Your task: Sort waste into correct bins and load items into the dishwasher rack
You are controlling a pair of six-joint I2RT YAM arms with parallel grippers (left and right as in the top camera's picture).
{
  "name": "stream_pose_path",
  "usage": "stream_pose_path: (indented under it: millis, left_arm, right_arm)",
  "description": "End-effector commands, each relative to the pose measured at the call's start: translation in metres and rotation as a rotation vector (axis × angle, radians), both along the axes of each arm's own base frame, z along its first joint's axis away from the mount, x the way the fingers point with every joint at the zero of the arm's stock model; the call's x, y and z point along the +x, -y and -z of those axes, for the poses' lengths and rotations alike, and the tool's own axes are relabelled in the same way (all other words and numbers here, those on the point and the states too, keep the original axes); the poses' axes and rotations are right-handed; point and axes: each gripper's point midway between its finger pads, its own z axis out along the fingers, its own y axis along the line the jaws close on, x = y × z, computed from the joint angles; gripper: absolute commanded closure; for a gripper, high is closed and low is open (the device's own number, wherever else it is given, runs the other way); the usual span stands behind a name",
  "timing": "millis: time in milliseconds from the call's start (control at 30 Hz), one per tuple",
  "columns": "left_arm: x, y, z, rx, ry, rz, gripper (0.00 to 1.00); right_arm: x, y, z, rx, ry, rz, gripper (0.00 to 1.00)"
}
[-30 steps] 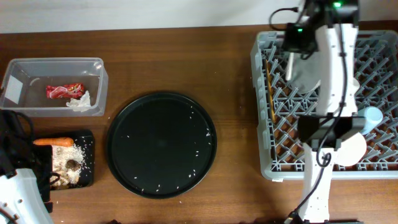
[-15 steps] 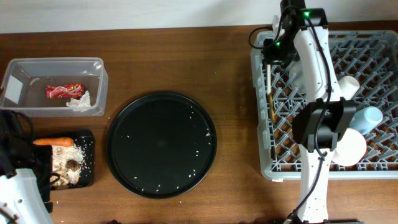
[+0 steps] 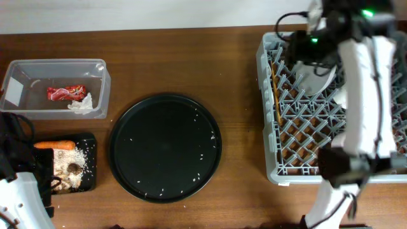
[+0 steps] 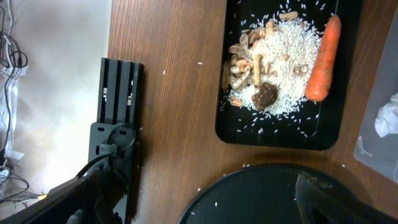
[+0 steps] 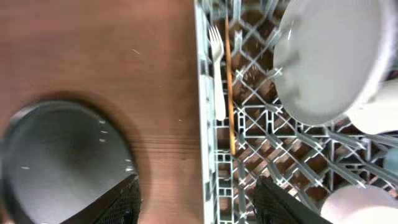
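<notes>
Both grippers are spread with nothing between the fingers. The right gripper [image 5: 199, 180] hangs over the left wall of the rack [image 3: 268, 137]. The left gripper [image 4: 211, 180] is near the black tray [image 4: 280, 135].

Orientation:
- The chopsticks [image 5: 229, 93] lie in the rack just inside the left wall, long axis running near-to-far across the table.
- The fork [image 5: 217, 74] is parallel and just left of them, tines toward the top of the right wrist view.
- The carrot [image 4: 323, 59] lies along one long edge of the black tray, long axis left-right in the overhead view. It sits beside the rice [image 4: 286, 56], scraps [image 4: 245, 53] and dark lump [image 4: 265, 96].
- The wrapper [image 3: 65, 93] is in the tub [image 3: 102, 89], long axis left-right, with the tissue [image 3: 81, 104] just beside it.

Hidden or unclear:
- From overhead, the right arm covers much of the rack, and the fork can't be made out there.
- The plate [image 5: 326, 56] sits in the rack right of the chopsticks. I can't tell if it is upright or leaning.
- The white cup [image 5: 376, 115] is cut off by the right edge of the wrist view, and the bowl [image 5: 351, 208] by the bottom edge.
- The round tray is blurred in the right wrist view.
- The tub shows only as a sliver in the left wrist view.
</notes>
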Motion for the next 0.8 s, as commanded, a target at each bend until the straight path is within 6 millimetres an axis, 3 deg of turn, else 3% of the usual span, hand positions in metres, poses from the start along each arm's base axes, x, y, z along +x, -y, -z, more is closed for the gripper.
stream_pose_path:
  millis: [0,100,167,233,333,367,400,500,767]
  left_arm:
    - [-0.003,0.000,-0.001,0.007,0.008,-0.018,0.01]
    - [-0.003,0.000,-0.001,0.007,0.008,-0.018,0.01]
    - [-0.003,0.000,-0.001,0.007,0.008,-0.018,0.01]
    - [-0.003,0.000,-0.001,0.007,0.008,-0.018,0.01]
    - [-0.003,0.000,-0.001,0.007,0.008,-0.018,0.01]
    - [-0.003,0.000,-0.001,0.007,0.008,-0.018,0.01]
    - [-0.003,0.000,-0.001,0.007,0.008,-0.018,0.01]
    - [-0.003,0.000,-0.001,0.007,0.008,-0.018,0.01]
    - [-0.003,0.000,-0.001,0.006,0.007,-0.018,0.01]
  right_arm:
    - [-0.038,-0.026,-0.008,0.058,-0.035,-0.032,0.39]
    - [-0.083,-0.043,0.012,0.000,-0.128,-0.060,0.38]
    - [-0.101,-0.043,0.033,-0.100,-0.160,-0.008,0.38]
    - [-0.114,-0.055,0.050,-0.131,-0.162,-0.031,0.38]
    - [-0.120,-0.086,0.070,-0.111,-0.075,-0.123,0.38]
    - [-0.120,-0.096,0.078,-0.102,-0.048,-0.149,0.10]
    - [-0.122,-0.104,0.094,-0.105,-0.052,-0.177,0.01]
    - [-0.135,-0.107,0.123,-0.111,-0.142,-0.200,0.01]
    - [-0.139,-0.114,0.129,-0.075,-0.173,-0.214,0.01]
